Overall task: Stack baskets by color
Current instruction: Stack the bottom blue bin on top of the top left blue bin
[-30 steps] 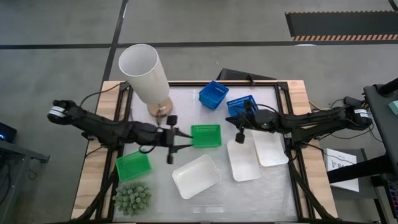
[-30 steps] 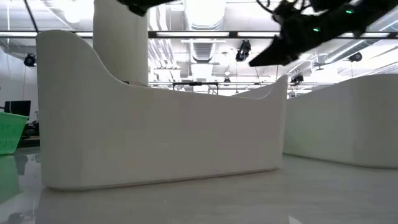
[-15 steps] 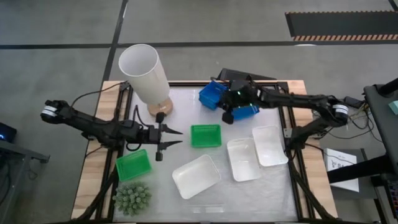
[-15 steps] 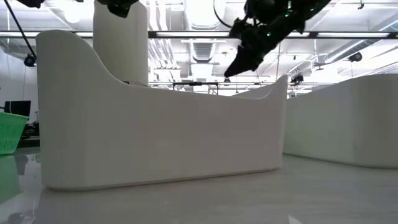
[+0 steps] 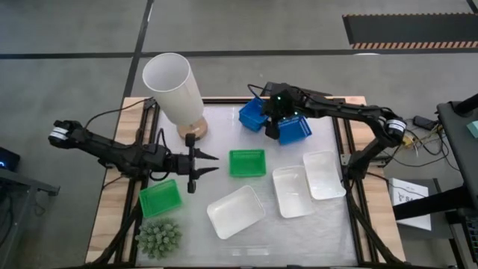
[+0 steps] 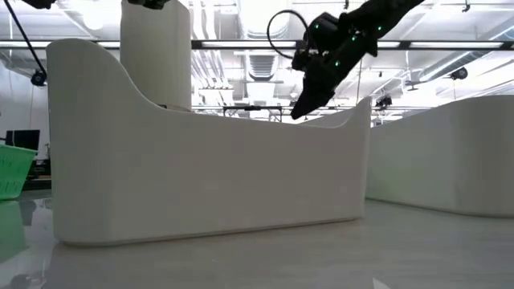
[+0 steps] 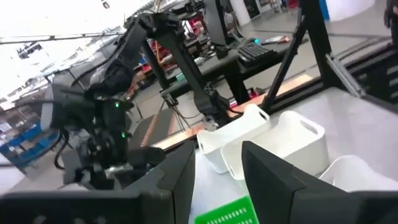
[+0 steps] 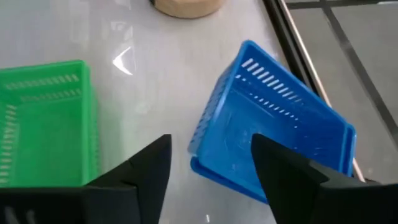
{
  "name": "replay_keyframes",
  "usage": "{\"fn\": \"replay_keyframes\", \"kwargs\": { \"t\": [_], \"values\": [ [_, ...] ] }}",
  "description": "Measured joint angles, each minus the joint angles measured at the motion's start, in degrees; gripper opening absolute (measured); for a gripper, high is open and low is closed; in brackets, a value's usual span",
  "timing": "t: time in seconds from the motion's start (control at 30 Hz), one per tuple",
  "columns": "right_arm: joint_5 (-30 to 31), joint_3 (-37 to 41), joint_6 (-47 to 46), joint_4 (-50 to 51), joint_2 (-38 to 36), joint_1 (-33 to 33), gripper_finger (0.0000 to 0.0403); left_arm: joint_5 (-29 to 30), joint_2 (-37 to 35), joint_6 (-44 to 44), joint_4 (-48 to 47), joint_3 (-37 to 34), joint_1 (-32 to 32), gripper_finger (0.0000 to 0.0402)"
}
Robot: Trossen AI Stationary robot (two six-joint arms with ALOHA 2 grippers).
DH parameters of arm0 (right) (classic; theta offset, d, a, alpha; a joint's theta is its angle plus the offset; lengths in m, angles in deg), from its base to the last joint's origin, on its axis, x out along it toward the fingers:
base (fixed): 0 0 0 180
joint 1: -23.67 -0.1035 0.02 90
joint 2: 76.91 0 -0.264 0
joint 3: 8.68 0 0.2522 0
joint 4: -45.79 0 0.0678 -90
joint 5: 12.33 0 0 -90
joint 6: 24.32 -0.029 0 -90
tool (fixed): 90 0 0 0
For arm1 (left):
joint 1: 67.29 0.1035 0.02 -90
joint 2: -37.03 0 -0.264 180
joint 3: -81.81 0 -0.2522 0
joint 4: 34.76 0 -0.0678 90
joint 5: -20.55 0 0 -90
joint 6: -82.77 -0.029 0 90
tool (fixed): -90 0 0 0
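Two blue baskets (image 5: 255,113) (image 5: 295,128) stand at the table's far side. My right gripper (image 8: 211,140) hangs open above the left one's right rim, slanting down, touching nothing. One green basket (image 5: 247,162) stands mid-table, another (image 5: 160,199) near the left edge. Three white baskets (image 5: 235,211) (image 5: 292,191) (image 5: 324,174) stand at the near right. My left gripper (image 5: 216,164) is open and level, pointing at the mid-table green basket, a little short of it.
A tall white cylinder lamp (image 5: 170,90) on a wooden base stands at the far left. A spiky green plant (image 5: 158,237) sits at the near left corner. Bare tabletop lies between the lamp, the blue baskets and the green basket.
My right gripper has swung from above the white baskets toward the table's far edge and a little left, ending over the blue baskets. My left gripper has drawn back a little toward the left edge, away from the mid-table green basket, and rolled somewhat. No basket has moved.
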Motion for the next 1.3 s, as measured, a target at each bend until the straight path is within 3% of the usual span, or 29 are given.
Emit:
{"fn": "replay_keyframes", "kwargs": {
  "t": [0.17, 0.4, 0.6, 0.97, 1.3],
  "values": [
    [-2.96, 0.56, -1.72, -4.47, 3.24, 1.17, 0.023, 0.0, 0.0, -0.86, -0.05, -0.39, 0.02, 0.0116],
    [-2.98, 0.46, -3.43, -11.26, 8.58, 1.31, 0.0211, 0.0, 0.09, -0.86, -0.11, -0.72, 0.07, 0.0116],
    [-2.78, 0.46, -3.63, -11.74, 10.0, 1.78, 0.0162, 0.0, 0.09, -0.89, -0.07, -0.71, 0.09, 0.0116],
    [-2.82, 0.46, -3.77, -11.73, 9.21, 1.77, 0.0018, 0.0, 0.11, -0.86, -0.1, -0.72, 0.09, 0.0116],
    [-2.18, 0.47, -0.81, -11.11, 3.33, 1.37, 0.0012, 0.0, 0.11, -0.86, -0.11, -0.72, 0.09, 0.0116]
  ]
}}
